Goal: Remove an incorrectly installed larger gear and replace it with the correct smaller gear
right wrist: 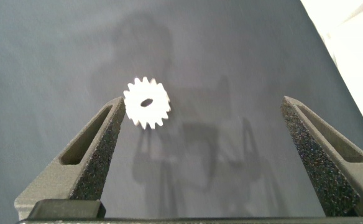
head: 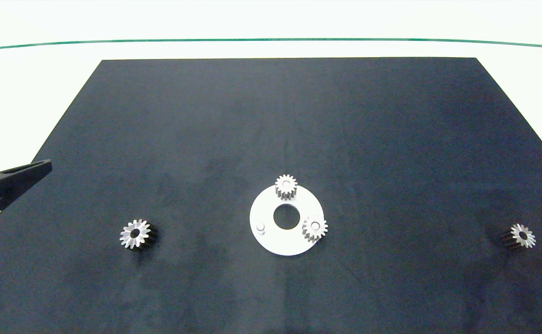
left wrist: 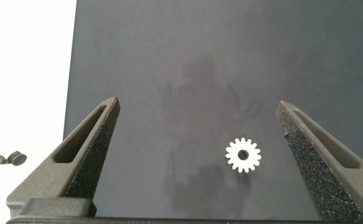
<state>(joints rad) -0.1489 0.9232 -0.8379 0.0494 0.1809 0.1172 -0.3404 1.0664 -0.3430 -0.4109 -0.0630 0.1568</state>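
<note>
On the dark bench mat point(head: 271, 116), the larger gear point(head: 136, 234) lies loose. Both grippers, left gripper point(left wrist: 197, 146) and right gripper point(right wrist: 200, 146), are open; the right, poorly centred, may knock the smaller gear point(right wrist: 147, 102) sideways.

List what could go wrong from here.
1. The smaller gear sits off-centre, beside one finger of the open right gripper; closing could knock it away.
2. The open left gripper frames the larger gear; grasping it risks refitting the wrong part on the empty peg.

Dark mat point(head: 298, 116) on white table point(head: 43, 93); green line point(head: 271, 40).
</note>
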